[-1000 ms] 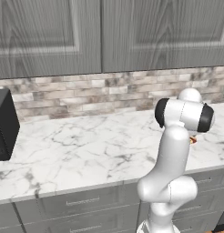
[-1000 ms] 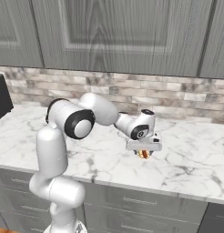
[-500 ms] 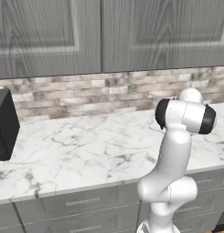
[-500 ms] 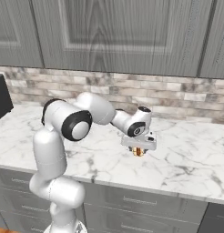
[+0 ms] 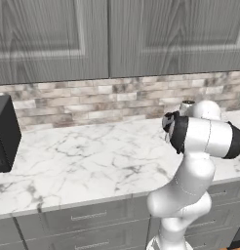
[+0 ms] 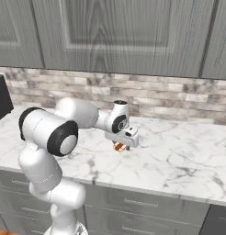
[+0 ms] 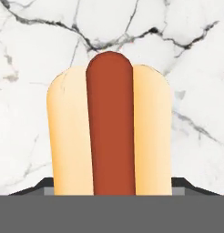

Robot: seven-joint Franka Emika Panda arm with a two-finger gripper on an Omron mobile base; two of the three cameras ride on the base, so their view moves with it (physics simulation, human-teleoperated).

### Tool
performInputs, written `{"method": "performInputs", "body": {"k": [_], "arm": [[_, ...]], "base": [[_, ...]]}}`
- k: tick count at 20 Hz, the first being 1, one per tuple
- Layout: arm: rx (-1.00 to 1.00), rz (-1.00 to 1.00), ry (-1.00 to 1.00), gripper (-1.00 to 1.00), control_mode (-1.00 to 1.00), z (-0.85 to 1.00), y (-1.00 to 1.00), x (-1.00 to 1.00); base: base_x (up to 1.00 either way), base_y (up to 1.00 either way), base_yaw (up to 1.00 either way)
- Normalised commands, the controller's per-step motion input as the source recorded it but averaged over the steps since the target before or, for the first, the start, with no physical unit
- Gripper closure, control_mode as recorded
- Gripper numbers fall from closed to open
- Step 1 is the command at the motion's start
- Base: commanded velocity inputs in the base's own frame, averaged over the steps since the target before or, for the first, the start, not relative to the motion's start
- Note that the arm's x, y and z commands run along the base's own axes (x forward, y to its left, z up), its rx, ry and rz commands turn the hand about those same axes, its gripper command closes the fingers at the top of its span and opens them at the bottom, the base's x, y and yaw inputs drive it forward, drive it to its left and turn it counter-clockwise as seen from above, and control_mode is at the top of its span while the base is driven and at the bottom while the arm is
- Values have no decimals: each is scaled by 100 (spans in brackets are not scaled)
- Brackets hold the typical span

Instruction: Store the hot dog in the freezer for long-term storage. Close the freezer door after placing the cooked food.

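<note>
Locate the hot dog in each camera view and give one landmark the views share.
Left base view: not visible; the arm stands in front of that spot.
Right base view: hot dog under the gripper, centre.
Hand view: hot dog at centre.
Shared landmark: marble counter.

Light was even, soft and bright throughout. The marble counter [image 6: 179, 156] carried only a faint shadow under the arm [image 6: 64, 133]. No glare showed. Edges looked slightly soft; the hot dog [image 7: 109, 127] stayed crisp.
</note>
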Motion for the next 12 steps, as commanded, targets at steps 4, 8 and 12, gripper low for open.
{"method": "performInputs", "body": {"k": [4, 8, 12], "arm": [[-3, -26, 0, 100, -100, 33, 74, -54], [0, -23, 0, 100, -100, 59, 65, -49], [0, -21, 0, 100, -100, 62, 65, -54]], "base": [[0, 0, 0], [0, 0, 0], [0, 0, 0]]}}
